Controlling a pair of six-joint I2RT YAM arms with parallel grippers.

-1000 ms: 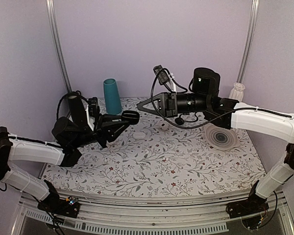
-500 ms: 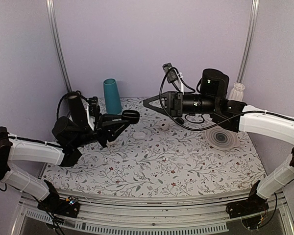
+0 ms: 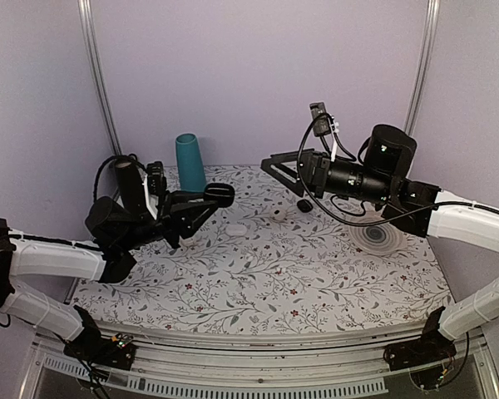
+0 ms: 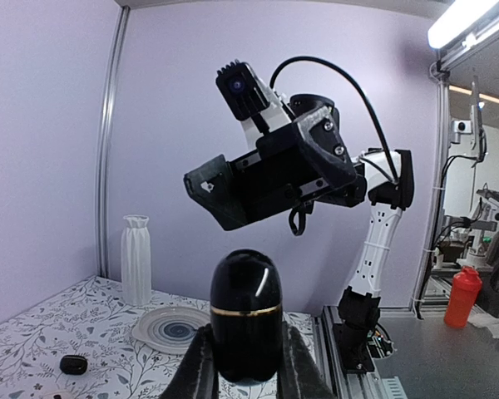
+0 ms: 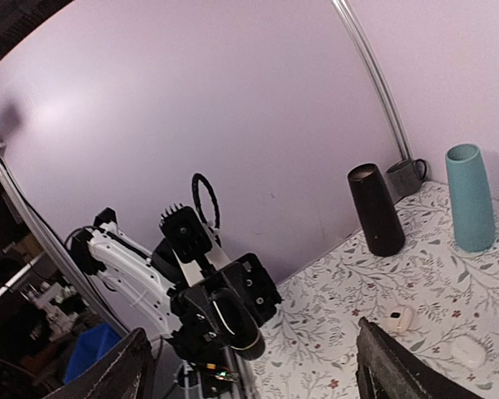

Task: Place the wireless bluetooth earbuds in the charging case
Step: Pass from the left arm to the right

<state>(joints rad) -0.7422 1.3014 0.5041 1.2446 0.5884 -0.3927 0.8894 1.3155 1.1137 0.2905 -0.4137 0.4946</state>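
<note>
My left gripper (image 3: 213, 199) is held up over the left of the table, shut on the charging case (image 3: 222, 194), a glossy black case with a thin gold seam and its lid closed. The left wrist view shows the case (image 4: 245, 291) upright between the two fingers of that gripper (image 4: 245, 353). My right gripper (image 3: 276, 173) hangs in the air to the right of the case, apart from it, open and empty. In the right wrist view its gripper (image 5: 258, 374) faces the held case (image 5: 237, 326). The earbuds are out of view.
On the floral table lie a flat black oval lump (image 3: 303, 204), a round white case (image 3: 279, 214) and a white case (image 3: 235, 229). A teal cup (image 3: 190, 163) and a black tumbler (image 5: 374, 208) stand at the back left. A white vase (image 3: 402, 155) and a ringed plate (image 3: 374, 233) are at the right.
My right gripper has pulled back to the right and upward, away from the case, and has opened from shut. The left arm holds the case almost where it was.
</note>
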